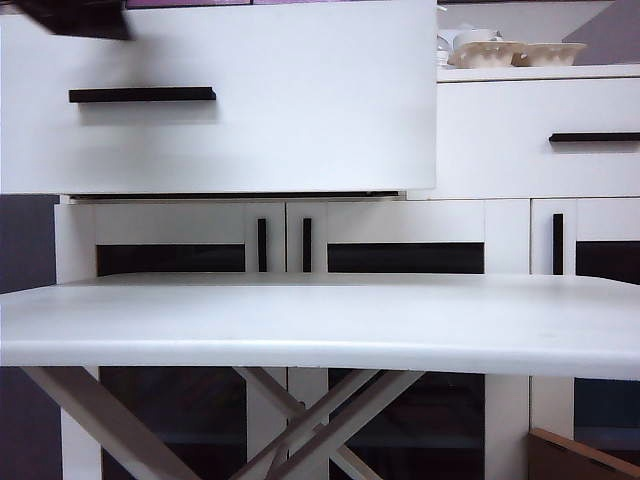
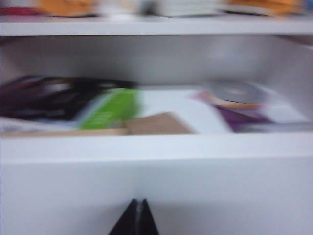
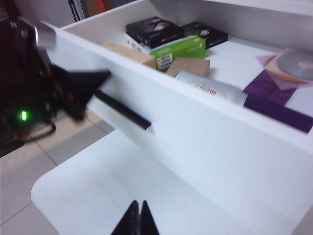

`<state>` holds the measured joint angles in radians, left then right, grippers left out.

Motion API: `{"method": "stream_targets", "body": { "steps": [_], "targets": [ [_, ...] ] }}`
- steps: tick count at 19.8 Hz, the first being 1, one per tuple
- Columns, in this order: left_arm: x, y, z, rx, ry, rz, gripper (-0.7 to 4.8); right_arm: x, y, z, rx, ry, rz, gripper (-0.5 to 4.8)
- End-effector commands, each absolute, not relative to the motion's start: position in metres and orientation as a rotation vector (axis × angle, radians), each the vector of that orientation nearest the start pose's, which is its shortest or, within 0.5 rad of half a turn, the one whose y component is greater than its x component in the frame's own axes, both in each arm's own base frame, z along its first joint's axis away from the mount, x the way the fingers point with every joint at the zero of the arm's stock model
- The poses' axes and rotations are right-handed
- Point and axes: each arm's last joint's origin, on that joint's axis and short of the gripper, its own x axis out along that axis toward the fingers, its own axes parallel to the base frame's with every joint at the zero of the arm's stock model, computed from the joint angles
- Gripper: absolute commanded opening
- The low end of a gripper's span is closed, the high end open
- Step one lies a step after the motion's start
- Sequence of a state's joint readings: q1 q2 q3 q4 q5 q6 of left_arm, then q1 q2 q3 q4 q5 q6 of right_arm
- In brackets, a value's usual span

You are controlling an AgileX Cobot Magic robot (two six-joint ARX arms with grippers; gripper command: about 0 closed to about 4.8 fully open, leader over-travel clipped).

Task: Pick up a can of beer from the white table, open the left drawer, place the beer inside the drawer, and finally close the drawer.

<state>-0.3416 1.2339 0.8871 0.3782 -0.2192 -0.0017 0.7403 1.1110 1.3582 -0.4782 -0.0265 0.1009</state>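
Note:
The left drawer (image 1: 250, 100) stands pulled out, its black bar handle (image 1: 142, 94) facing me. Inside it the silver can of beer (image 3: 210, 88) lies on its side near the drawer front. My left gripper (image 2: 138, 201) is shut and empty, just before the drawer front (image 2: 156, 186). That view is blurred. The left arm shows as a dark blur (image 1: 75, 18) above the drawer's left corner, and its black hand (image 3: 73, 90) sits by the handle's end (image 3: 122, 110). My right gripper (image 3: 138, 204) is shut and empty over the white table (image 3: 98, 186).
The drawer also holds black boxes (image 3: 151, 29), a green box (image 3: 181, 49), a brown box (image 3: 188, 66), a disc (image 3: 296, 63) and a purple sheet (image 3: 274, 95). A narrower drawer (image 1: 540, 140) is to the right, with bowls (image 1: 520, 52) above it. Cabinet doors (image 1: 170, 235) stand behind the table (image 1: 320, 320).

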Motion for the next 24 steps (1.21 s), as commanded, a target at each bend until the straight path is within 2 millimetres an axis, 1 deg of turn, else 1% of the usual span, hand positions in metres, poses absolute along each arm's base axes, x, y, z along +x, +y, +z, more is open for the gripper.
{"method": "stream_targets", "body": {
  "steps": [1, 7, 20, 22, 24],
  "targets": [
    [0.267, -0.084, 0.332, -0.023, -0.053, -0.130, -0.05, 0.161, 0.148, 0.439, 0.023, 0.244, 0.755, -0.01],
    [0.277, -0.088, 0.323, -0.020, -0.042, -0.132, -0.06, 0.161, 0.148, 0.439, 0.023, 0.244, 0.756, -0.01],
    [0.298, -0.096, 0.310, -0.031, -0.091, -0.171, -0.06, 0.160, 0.148, 0.439, 0.023, 0.243, 0.756, -0.01],
    [0.299, -0.096, 0.308, -0.030, -0.087, -0.172, -0.06, 0.160, 0.148, 0.439, 0.022, 0.245, 0.756, -0.01],
    [0.303, -0.093, 0.311, -0.031, -0.087, -0.160, -0.06, 0.160, 0.148, 0.439, 0.021, 0.249, 0.755, -0.01]
  ]
}}
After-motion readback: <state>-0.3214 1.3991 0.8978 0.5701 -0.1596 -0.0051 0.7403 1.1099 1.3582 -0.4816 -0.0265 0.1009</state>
